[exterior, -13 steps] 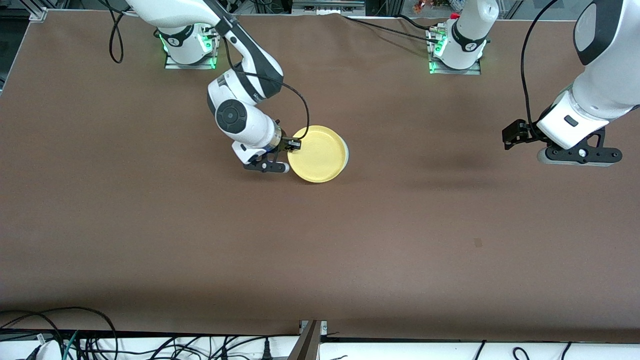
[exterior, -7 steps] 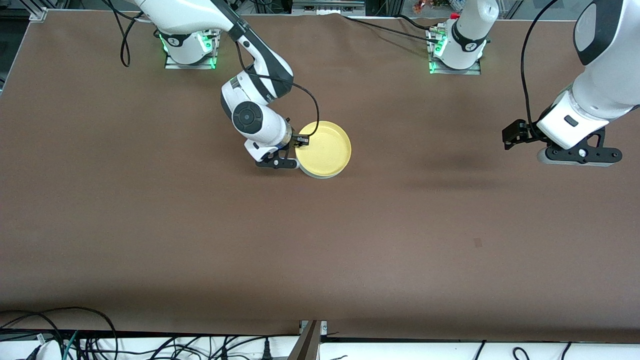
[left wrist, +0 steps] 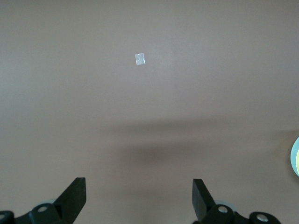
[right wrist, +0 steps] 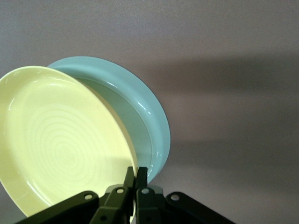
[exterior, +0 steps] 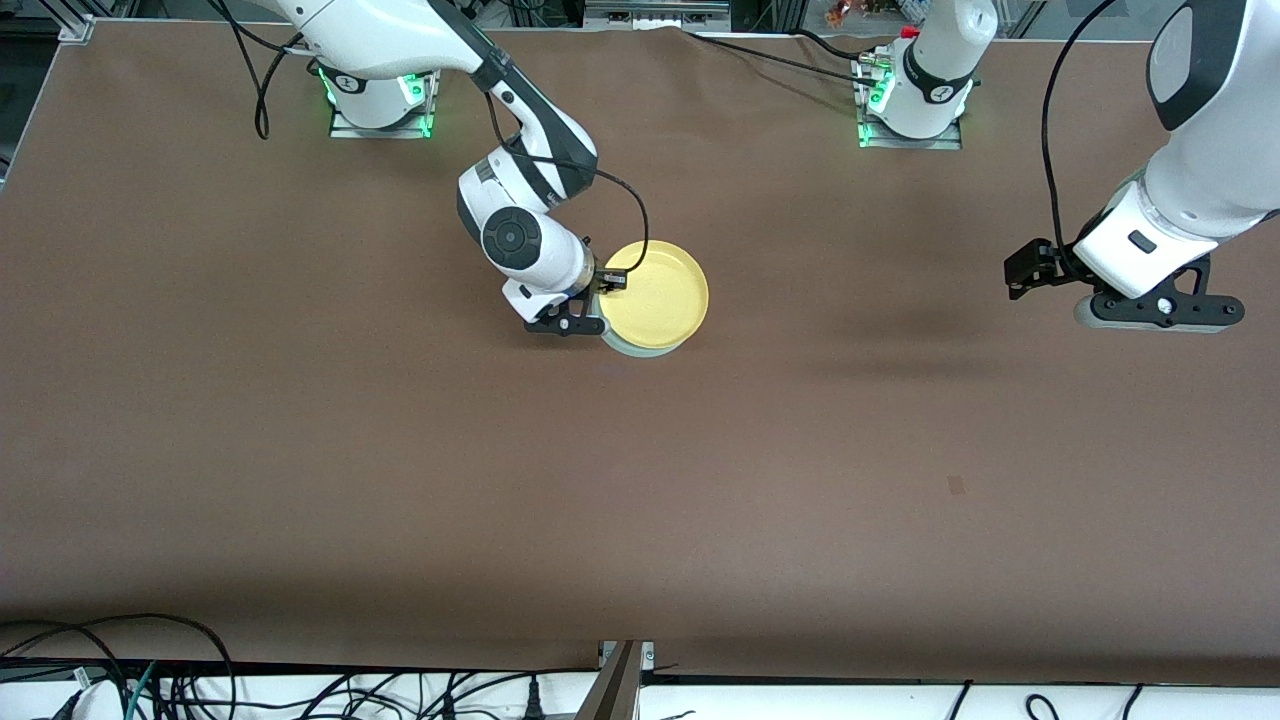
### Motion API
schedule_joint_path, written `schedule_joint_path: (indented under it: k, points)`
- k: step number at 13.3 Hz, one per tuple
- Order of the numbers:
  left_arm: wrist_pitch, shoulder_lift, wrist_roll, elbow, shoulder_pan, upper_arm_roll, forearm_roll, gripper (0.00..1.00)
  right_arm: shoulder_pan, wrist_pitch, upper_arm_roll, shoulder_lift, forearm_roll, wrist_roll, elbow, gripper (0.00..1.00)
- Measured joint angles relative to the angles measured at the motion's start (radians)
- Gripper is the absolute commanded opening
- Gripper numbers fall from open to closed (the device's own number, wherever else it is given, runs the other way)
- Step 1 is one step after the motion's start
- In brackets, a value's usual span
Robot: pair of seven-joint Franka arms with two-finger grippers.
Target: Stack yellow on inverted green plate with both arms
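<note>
My right gripper (exterior: 603, 300) is shut on the rim of the yellow plate (exterior: 657, 292) and holds it, open side up and tilted, over the green plate (exterior: 640, 348). Only a thin crescent of the green plate shows at the yellow plate's nearer edge. In the right wrist view the gripper (right wrist: 135, 176) pinches the yellow rim (right wrist: 60, 140), with the pale green plate (right wrist: 145, 112) right under it. I cannot tell whether the plates touch. My left gripper (exterior: 1150, 318) waits open and empty at the left arm's end of the table, also in its wrist view (left wrist: 138, 198).
The brown table (exterior: 640, 480) carries a small tape mark (exterior: 956, 485), which also shows in the left wrist view (left wrist: 140, 59). Cables run along the edge nearest the camera (exterior: 300, 690). The two arm bases stand at the table's farthest edge.
My right gripper has carried the yellow plate toward the left arm's end and slightly farther from the camera, so it now covers most of the green plate. The left arm has not moved.
</note>
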Motion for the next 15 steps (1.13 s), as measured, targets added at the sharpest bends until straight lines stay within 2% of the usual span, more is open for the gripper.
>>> schedule_joint_path:
  k: [2,6,8,10,12,13,15]
  points:
    - [0.000,0.000,0.000,0.000,0.000,0.000,0.000,1.00,0.000,-0.007,-0.003,0.000,0.000,0.001,-0.002,1.00]
    - [0.000,0.000,0.000,0.000,0.000,0.000,0.000,1.00,-0.001,-0.024,-0.044,-0.022,0.000,0.001,0.009,1.00]
    - [0.000,0.000,0.000,0.000,0.000,0.000,0.000,1.00,0.000,-0.026,-0.081,-0.079,-0.002,0.000,0.020,1.00]
    - [0.000,0.000,0.000,0.000,0.000,0.000,0.000,1.00,-0.001,-0.039,-0.144,-0.164,-0.036,-0.010,0.027,1.00]
    - [0.000,0.000,0.000,0.000,0.000,0.000,0.000,1.00,-0.003,-0.071,-0.224,-0.247,-0.109,-0.038,0.029,1.00]
    - [0.000,0.000,0.000,0.000,0.000,0.000,0.000,1.00,-0.003,-0.111,-0.264,-0.280,-0.124,-0.067,0.036,1.00]
    - [0.000,0.000,0.000,0.000,0.000,0.000,0.000,1.00,-0.004,-0.291,-0.345,-0.321,-0.140,-0.159,0.110,1.00]
